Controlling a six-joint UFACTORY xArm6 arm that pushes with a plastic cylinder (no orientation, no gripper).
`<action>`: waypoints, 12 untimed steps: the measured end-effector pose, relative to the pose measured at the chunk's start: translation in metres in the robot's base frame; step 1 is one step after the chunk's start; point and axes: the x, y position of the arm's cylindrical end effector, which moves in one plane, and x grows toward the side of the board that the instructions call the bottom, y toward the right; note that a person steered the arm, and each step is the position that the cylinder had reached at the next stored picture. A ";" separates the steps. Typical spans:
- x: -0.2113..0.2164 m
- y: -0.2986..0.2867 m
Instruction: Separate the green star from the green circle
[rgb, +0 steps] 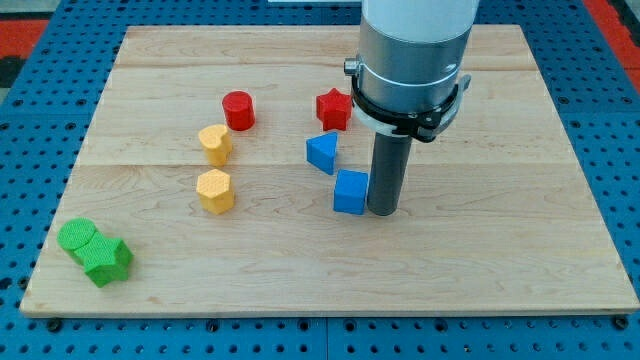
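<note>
The green circle (76, 238) and the green star (107, 260) lie touching each other at the board's bottom left corner, the star to the lower right of the circle. My tip (383, 210) is far to their right, near the board's middle, right against the right side of the blue cube (350, 192).
A blue triangle (322, 152) and a red star (333, 109) lie above the blue cube. A red cylinder (238, 110), a yellow heart (215, 144) and a yellow hexagon (215, 190) stand left of centre. The wooden board (500, 260) ends close below the green blocks.
</note>
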 end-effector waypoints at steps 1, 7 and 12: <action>-0.012 0.016; 0.113 -0.094; 0.066 -0.272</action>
